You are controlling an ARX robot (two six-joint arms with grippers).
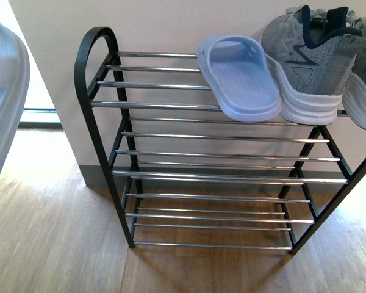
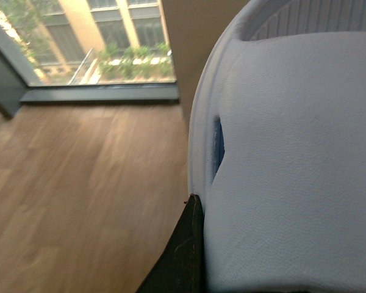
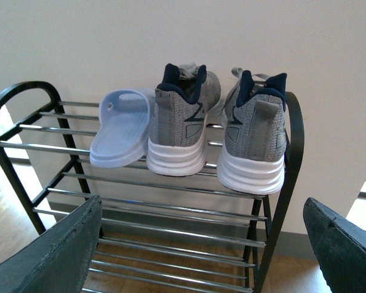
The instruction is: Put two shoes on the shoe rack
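The shoe rack (image 1: 104, 104) has a black frame and chrome rods and stands against a pale wall. On its top tier lie one pale blue slide (image 1: 241, 79) and, to its right, two grey sneakers (image 1: 311, 67) (image 1: 363, 91). The right wrist view shows the same slide (image 3: 119, 128) and sneakers (image 3: 183, 128) (image 3: 256, 140), heels outward. My left gripper (image 2: 250, 244) is shut on a second pale blue slide (image 2: 293, 152), which fills the right half of that view; one black finger (image 2: 183, 256) presses its edge. My right gripper (image 3: 201, 256) is open and empty, in front of the rack's lower tiers.
The top tier's left half (image 1: 152, 79) and the lower tiers (image 1: 219, 177) hold nothing. A wooden floor (image 2: 79, 183) runs to a floor-level window (image 2: 97, 55). A blurred pale shape (image 1: 3, 104) fills the front view's left edge, close to the camera.
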